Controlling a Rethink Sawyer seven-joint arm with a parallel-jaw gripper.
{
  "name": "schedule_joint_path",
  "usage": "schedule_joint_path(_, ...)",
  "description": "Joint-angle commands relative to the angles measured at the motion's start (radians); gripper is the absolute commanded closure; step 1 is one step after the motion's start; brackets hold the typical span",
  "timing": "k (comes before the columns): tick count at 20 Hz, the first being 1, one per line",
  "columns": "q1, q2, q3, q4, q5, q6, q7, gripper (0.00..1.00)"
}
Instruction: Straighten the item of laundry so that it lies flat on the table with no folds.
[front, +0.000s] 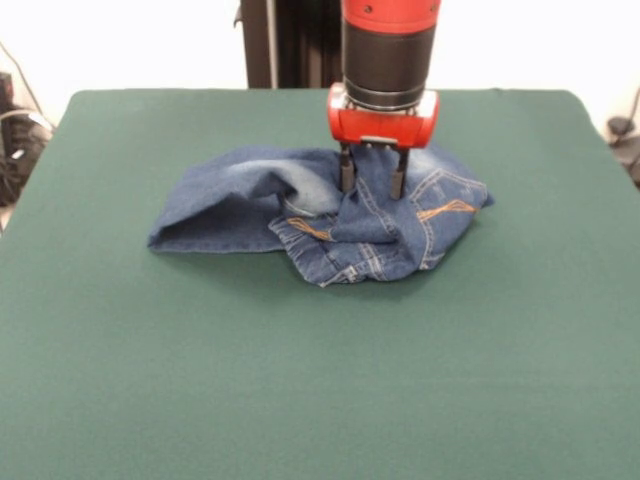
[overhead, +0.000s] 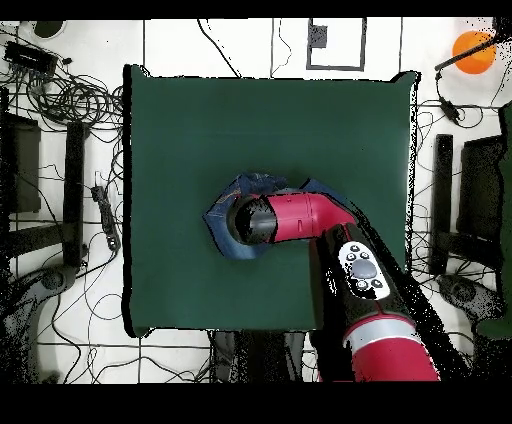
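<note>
Jeans sit bunched mid-counter, one leg doubled over the seat. Gripper is down in the heap, fingers spread astride a ridge. Pinch several layers there and the whole wad may lift, folds intact, or slip free.

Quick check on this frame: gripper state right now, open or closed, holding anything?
Gripper: open, its two fingers spread and reaching down to the crumpled jeans, with no fabric pinched between them; holding nothing.
</note>
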Motion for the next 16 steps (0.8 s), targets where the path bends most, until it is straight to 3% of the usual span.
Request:
schedule_joint_path(1, 0.011, 0.038, 0.058, 0.037, 0.008, 0.002, 0.020, 0.00)
schedule_joint_path(16, 0.014, 0.041, 0.056, 0.032, 0.006, -0.003, 0.023, 0.00)
